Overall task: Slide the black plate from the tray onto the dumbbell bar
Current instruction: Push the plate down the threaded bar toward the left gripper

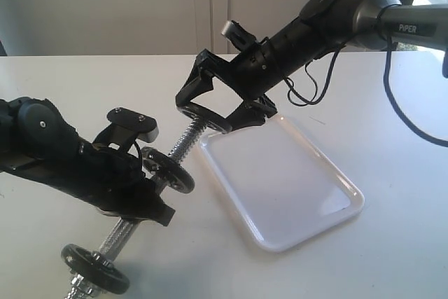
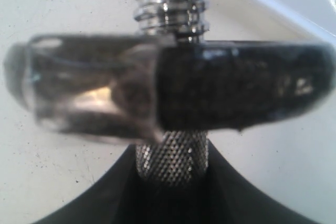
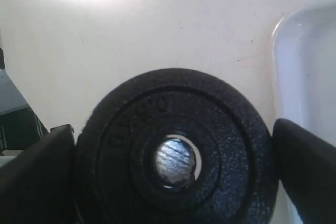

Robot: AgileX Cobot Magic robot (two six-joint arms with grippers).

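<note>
My right gripper (image 1: 213,113) is shut on the black plate (image 1: 199,112), held by its rim just above the tray's far left corner. In the right wrist view the black plate (image 3: 173,156) sits between both fingers (image 3: 37,177), and the bar's threaded tip (image 3: 176,161) fills most of its central hole. The dumbbell bar (image 1: 183,141) slants from lower left up to the plate. My left gripper (image 1: 143,204) is shut on its knurled middle (image 2: 172,156). A black disc (image 2: 247,90) sits on the bar just beyond the jaws.
The white tray (image 1: 280,187) lies bare on the white table, right of the bar. A second black disc (image 1: 94,267) with a nut sits at the bar's lower end by the front edge. The right arm's cables (image 1: 315,82) hang above the table behind the tray.
</note>
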